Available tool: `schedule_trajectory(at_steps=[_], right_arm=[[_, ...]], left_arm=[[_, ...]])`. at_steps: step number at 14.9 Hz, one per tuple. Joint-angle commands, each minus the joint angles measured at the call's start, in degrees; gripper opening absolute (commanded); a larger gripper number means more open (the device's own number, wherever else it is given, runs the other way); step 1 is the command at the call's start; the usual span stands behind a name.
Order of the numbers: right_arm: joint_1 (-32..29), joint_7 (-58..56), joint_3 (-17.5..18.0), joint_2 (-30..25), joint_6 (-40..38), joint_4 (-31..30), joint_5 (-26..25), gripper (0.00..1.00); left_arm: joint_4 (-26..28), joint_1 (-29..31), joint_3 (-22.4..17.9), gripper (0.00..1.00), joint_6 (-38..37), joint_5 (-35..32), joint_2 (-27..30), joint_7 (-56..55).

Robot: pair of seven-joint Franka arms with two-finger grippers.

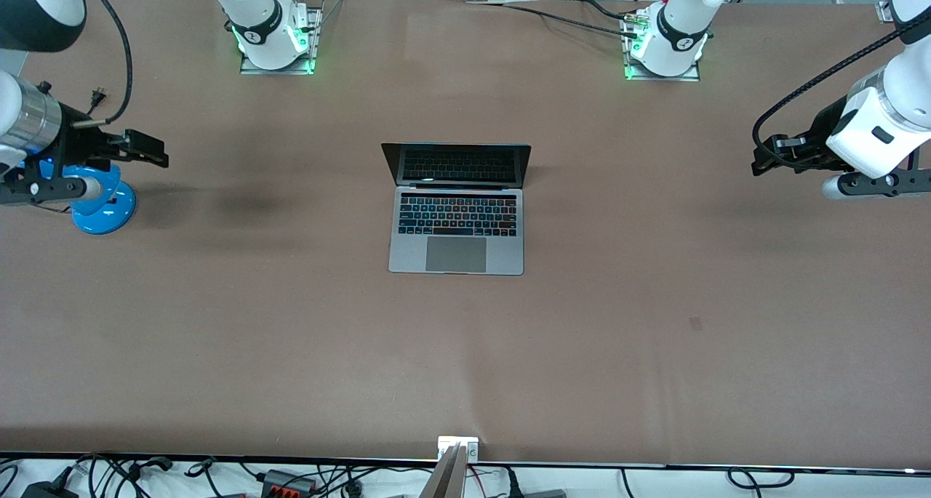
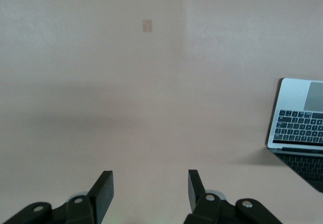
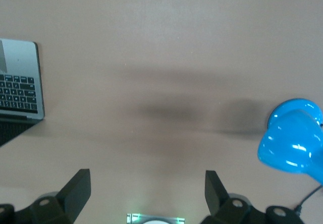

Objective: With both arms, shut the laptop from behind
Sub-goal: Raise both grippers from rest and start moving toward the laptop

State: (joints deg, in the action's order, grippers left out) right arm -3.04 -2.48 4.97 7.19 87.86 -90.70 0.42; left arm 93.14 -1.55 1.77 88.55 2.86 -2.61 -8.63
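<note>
The space-grey laptop [image 1: 457, 222] stands open in the middle of the table, its keyboard and trackpad toward the front camera and its dark screen upright on the robots' side. An edge of it shows in the left wrist view [image 2: 300, 128] and in the right wrist view [image 3: 20, 88]. My left gripper [image 1: 762, 160] hangs open and empty over the table at the left arm's end, well apart from the laptop. My right gripper [image 1: 156, 153] hangs open and empty at the right arm's end, beside a blue object. Both arms are moving.
A shiny blue stand [image 1: 105, 203] sits on the table under my right gripper and shows in the right wrist view [image 3: 292, 138]. The two arm bases [image 1: 275, 36] [image 1: 665, 43] stand farther from the front camera than the laptop. A small patch [image 1: 696, 323] marks the brown table.
</note>
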Motion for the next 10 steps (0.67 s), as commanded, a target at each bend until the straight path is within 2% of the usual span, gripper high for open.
schedule_trajectory(at_steps=[1, 2, 3, 4, 5, 6, 7, 8, 10], right_arm=[[-0.6, -0.5, 0.3, 2.2, 0.1, 2.5, 0.7, 1.00], [-0.4, -0.7, 0.3, 2.1, -0.6, 2.3, 0.8, 1.00], [-0.4, -0.8, 0.3, 2.2, -0.8, 2.0, 0.8, 1.00], [-0.4, -0.9, 0.3, 2.3, -1.2, 1.9, 0.8, 0.95], [-0.3, -2.0, 0.4, 2.4, -3.2, 1.8, 0.9, 0.58], [-0.2, -2.5, 0.3, 2.3, -5.6, 1.8, 0.9, 0.31], [-0.1, -1.8, 0.4, 2.2, -7.6, 1.8, 0.9, 0.12], [-0.2, -1.9, 0.4, 2.2, -9.5, 1.8, 0.9, 0.00], [-0.1, -1.8, 0.4, 1.9, -10.4, 1.1, 0.9, 0.00]], left_arm=[[-0.2, 0.4, 0.3, 0.33, -3.9, 0.0, 0.1, 0.4], [-0.4, 0.4, 0.3, 0.13, -5.9, 0.1, 0.2, 2.2], [-0.4, 0.4, 0.3, 0.04, -7.1, 0.1, 0.2, 3.3], [-0.3, 0.4, 0.3, 0.01, -7.9, 0.1, 0.2, 3.4], [-0.3, 0.3, 0.3, 0.01, -8.7, 0.2, 0.2, 3.4], [-0.3, 0.2, 0.3, 0.00, -8.9, 0.7, 0.2, 2.8], [-0.2, 0.3, 0.3, 0.00, -9.0, 2.0, 0.2, 2.7], [-0.2, 0.1, 0.3, 0.00, -9.2, 2.4, 0.2, 2.2], [-0.2, -0.4, 0.9, 0.00, -9.2, 2.7, -0.2, -0.5]])
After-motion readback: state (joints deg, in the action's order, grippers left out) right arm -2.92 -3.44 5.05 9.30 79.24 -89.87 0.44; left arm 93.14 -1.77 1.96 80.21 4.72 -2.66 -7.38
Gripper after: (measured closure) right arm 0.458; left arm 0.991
